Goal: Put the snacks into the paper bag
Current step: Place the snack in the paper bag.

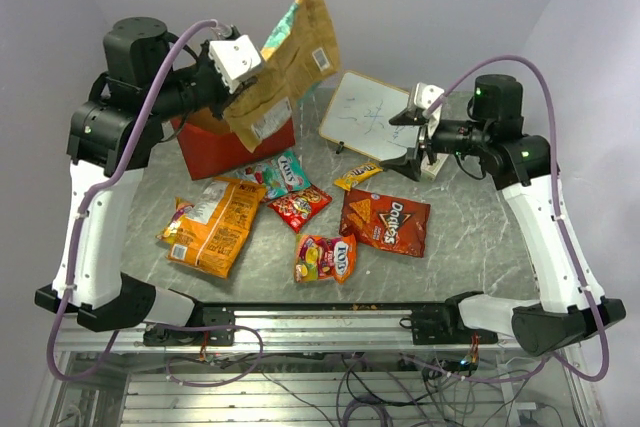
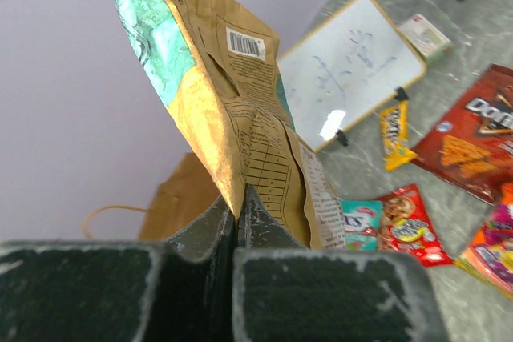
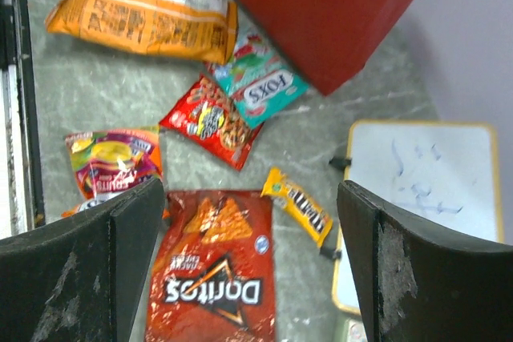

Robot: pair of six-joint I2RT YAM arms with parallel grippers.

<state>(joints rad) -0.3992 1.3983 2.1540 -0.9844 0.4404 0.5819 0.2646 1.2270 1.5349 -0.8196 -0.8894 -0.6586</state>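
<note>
Grey tabletop holds the paper bag back left; the left gripper pinches the tan chip bag high above it, likely for dropping in, while the right gripper hangs spread.

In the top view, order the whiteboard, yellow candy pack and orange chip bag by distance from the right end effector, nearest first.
1. whiteboard, just beside the right end effector.
2. yellow candy pack, nearer the centre.
3. orange chip bag, far left.

Red paper bag, tan chip bag
</note>
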